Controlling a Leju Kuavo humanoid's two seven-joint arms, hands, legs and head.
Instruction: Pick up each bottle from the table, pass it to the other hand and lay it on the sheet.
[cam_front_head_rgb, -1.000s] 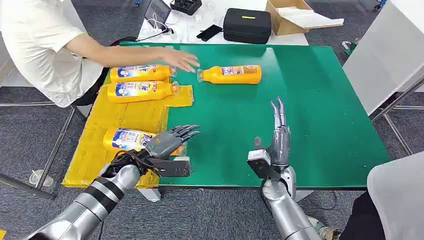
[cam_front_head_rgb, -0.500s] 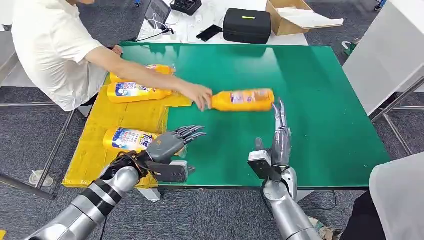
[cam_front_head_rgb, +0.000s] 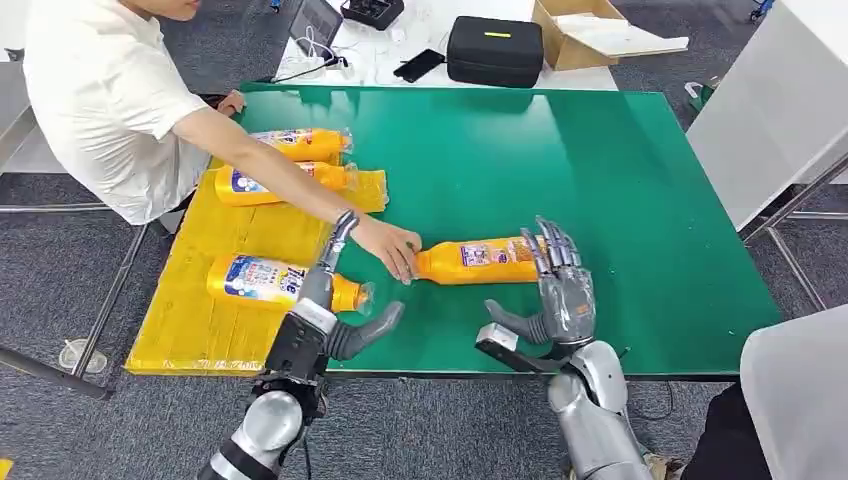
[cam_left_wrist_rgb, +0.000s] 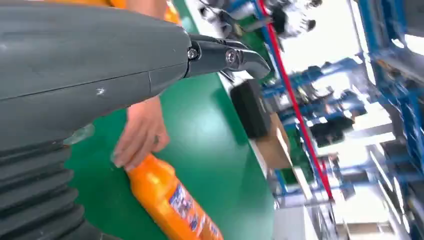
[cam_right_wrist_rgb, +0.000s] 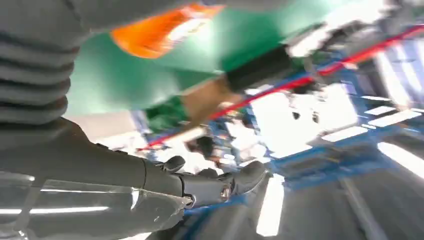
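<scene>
Reaching with spread, empty fingers, right hand (cam_front_head_rgb: 560, 290) just at the base of the bottle (cam_front_head_rgb: 478, 260) lying on the green table (cam_front_head_rgb: 640, 180); person's hand (cam_front_head_rgb: 390, 246) at its neck. Left hand (cam_front_head_rgb: 325, 300) open too, beside yellow sheet (cam_front_head_rgb: 250, 230).

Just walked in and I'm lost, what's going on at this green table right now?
A person's hand is sliding an orange bottle up to the robot's right hand, which is open beside it. The left hand is open too, holding nothing. Three more bottles lie on the yellow sheet.
</scene>
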